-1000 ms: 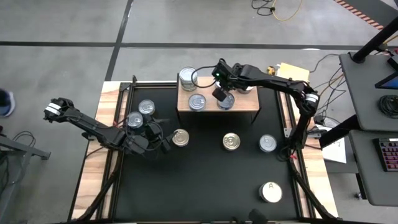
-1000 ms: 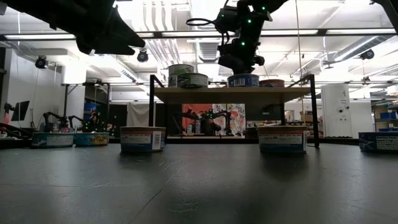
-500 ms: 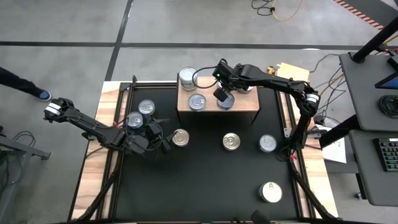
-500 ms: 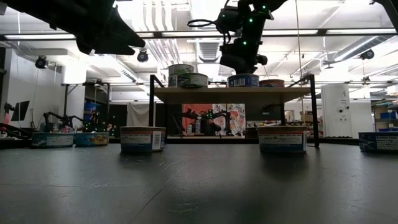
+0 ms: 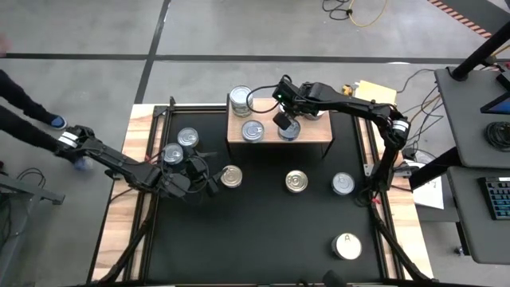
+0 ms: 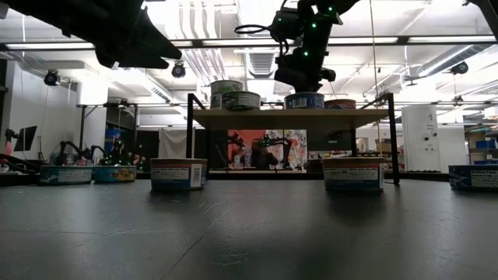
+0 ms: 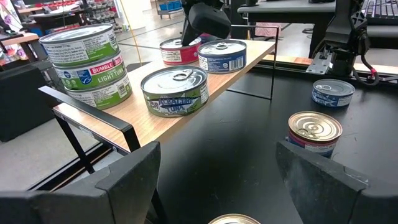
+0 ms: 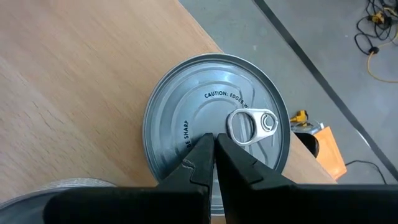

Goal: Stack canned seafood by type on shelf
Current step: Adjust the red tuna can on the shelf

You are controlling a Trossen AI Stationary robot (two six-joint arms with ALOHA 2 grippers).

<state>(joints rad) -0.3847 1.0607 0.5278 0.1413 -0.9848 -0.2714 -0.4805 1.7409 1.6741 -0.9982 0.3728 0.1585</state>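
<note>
The light wood shelf (image 5: 315, 137) carries a stack of cans (image 5: 240, 100), a green-labelled can (image 5: 253, 131), a blue-labelled can (image 6: 304, 100) and a red-labelled can (image 7: 177, 51). My right gripper (image 5: 284, 121) is shut and points down just above the red-labelled can. In its wrist view the tips (image 8: 214, 142) show over a silver lid with a pull ring (image 8: 252, 124). My left gripper (image 7: 217, 149) is open and low over the table, beside a gold-topped can (image 5: 231, 176). My right gripper points down with shut fingers (image 8: 200, 152) over the can's silver lid (image 8: 186, 134), beside the pull ring. I cannot tell whether the fingertips touch the lid. The can stands flat on the shelf.
On the black tabletop stand two silver cans (image 5: 182, 145) at the left, two gold-topped cans (image 5: 296, 182), a silver can (image 5: 343, 183) and a white-topped can marked "A" (image 5: 347, 246). A person's legs (image 5: 20, 108) show on the floor beyond the table's left edge.
Both arms have kept nearly still. On the floor left of the table a person has walked further into the high view.
</note>
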